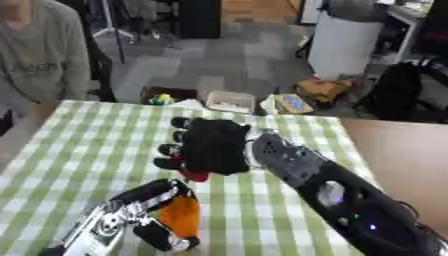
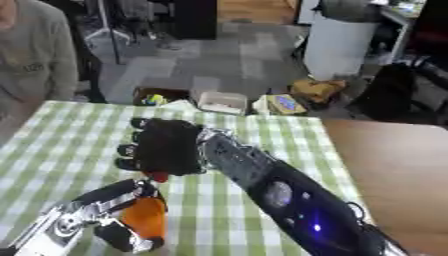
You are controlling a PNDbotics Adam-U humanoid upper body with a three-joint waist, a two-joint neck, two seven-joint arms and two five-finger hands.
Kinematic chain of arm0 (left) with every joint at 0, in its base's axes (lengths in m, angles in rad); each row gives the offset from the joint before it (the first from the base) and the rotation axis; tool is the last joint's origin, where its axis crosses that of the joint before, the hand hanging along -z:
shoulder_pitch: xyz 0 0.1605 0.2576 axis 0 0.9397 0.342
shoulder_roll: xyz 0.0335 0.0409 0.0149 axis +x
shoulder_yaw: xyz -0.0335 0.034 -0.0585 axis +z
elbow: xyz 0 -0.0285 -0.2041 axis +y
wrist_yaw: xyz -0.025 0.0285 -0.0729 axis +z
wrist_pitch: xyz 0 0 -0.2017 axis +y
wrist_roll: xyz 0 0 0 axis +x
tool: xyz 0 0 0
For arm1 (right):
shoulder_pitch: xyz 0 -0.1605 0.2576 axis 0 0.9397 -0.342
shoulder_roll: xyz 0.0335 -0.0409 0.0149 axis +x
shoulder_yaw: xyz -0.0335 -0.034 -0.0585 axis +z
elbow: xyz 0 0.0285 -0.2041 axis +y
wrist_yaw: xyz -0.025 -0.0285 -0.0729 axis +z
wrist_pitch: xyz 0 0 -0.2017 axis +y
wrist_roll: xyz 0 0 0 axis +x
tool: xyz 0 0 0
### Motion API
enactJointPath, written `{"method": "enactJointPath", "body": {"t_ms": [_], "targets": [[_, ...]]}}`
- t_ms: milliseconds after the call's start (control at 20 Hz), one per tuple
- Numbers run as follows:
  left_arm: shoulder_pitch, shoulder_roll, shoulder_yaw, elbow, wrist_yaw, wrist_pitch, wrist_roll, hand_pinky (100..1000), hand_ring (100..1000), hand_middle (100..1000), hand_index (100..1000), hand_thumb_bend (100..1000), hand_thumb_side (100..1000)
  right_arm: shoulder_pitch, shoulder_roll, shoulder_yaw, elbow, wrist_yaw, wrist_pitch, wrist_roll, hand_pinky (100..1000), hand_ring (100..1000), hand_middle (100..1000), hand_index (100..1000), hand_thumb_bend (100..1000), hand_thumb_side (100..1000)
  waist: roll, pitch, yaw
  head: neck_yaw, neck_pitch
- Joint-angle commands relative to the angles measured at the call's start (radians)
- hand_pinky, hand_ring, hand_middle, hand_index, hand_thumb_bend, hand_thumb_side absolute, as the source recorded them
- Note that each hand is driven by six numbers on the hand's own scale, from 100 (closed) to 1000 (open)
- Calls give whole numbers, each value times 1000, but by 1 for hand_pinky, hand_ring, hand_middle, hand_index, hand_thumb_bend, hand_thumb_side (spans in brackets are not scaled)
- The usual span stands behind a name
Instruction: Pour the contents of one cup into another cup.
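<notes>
**A:** Cups first: where are they?

**Me:** An orange cup (image 1: 181,216) sits in my left hand (image 1: 144,215), low at the near left of the bench (image 1: 79,145), over the green-and-white check cloth. My fingers (image 1: 150,192) curl round its side, with the thumb low against it, so that hand is closed on the cup. The other one is harder to make out. My right hand (image 1: 213,146) lies further out, near the middle of the bench, and its back faces the camera. Only a bit of red (image 1: 196,175) peeks out under the palm. I take that for the second cup, though I can't say so for sure.

**A:** Is the right hand holding it?

**Me:** The fingers bend down and over toward the left, and the red thing sits right beneath them. Whether they truly clasp it I cannot tell; the hand hides the contact.

**A:** Which step is this, then?

**Me:** I judge it's the pouring stage. One cup is lifted, the other covered or gripped, and the red one is already tipped toward the orange one. The orange cup looks about upright, and the two are near each other but apart.

**A:** And next?

**Me:** The red cup needs to finish pouring, then turn upright. What's inside either cup is hidden from me.
</notes>
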Motion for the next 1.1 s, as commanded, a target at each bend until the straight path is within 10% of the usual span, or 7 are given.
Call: {"method": "enactJointPath", "body": {"t_ms": [50,1100], "targets": [[-23,6,12,-17,-3,-1,-3,449,430,370,679,377,192,-25,-18,-6,-10,12,1,-8,657,374,648,879,100,100,3,-19,-1,3,-8],[-25,7,13,-17,-4,-2,-7,449,430,370,679,385,193,-31,-24,2,-13,34,-11,-15,667,378,657,877,100,100,-1,-23,-4,6,-15]]}}
